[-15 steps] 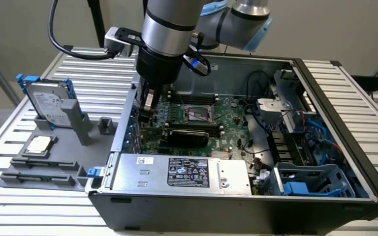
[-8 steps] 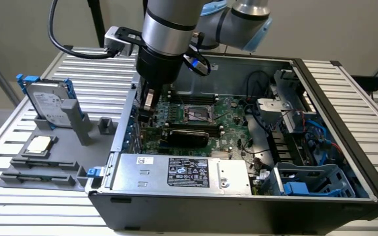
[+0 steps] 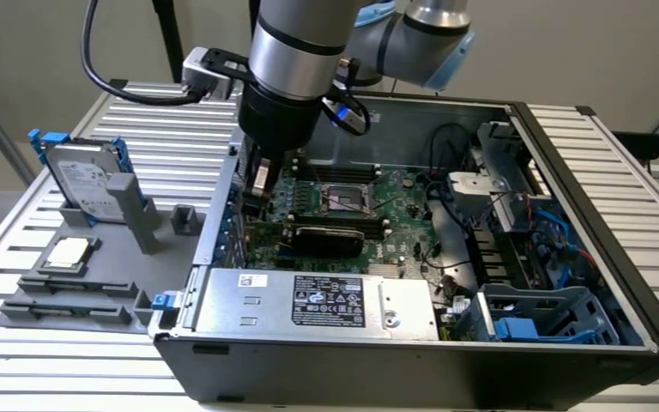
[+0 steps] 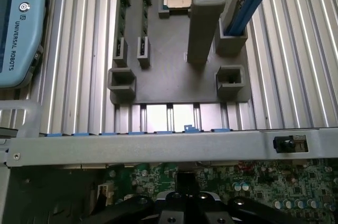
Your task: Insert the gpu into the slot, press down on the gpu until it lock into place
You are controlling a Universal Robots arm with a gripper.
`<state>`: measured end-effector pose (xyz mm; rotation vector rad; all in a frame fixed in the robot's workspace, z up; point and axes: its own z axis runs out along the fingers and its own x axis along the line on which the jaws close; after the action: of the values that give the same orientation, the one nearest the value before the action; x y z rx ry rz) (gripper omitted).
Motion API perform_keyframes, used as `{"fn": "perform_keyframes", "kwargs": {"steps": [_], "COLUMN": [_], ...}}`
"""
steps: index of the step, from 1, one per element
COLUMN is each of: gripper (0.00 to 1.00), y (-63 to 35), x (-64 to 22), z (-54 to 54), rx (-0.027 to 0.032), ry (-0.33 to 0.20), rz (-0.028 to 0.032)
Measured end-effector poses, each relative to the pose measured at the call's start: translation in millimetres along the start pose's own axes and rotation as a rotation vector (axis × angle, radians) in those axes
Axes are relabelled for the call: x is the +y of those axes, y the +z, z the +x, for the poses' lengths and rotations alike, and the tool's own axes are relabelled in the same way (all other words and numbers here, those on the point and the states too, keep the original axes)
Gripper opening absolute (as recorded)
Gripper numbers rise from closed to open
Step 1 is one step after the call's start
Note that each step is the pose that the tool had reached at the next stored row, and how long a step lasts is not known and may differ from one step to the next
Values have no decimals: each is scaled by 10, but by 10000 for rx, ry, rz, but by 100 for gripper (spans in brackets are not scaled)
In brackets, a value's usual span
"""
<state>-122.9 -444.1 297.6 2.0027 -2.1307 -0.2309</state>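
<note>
Closed gripper over gpu — inside computer case

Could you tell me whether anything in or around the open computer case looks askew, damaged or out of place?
Nothing stands out. The gpu lies level on the motherboard, the hard drive stands upright in the grey holder, and no loose parts show.
</note>
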Motion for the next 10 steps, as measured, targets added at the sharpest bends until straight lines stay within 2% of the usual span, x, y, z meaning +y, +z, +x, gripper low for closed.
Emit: {"fn": "perform_keyframes", "kwargs": {"steps": [10], "gripper": [11], "y": [3], "x": [0], "z": [3], "rx": [0], "ry": [-1], "rz": [0]}}
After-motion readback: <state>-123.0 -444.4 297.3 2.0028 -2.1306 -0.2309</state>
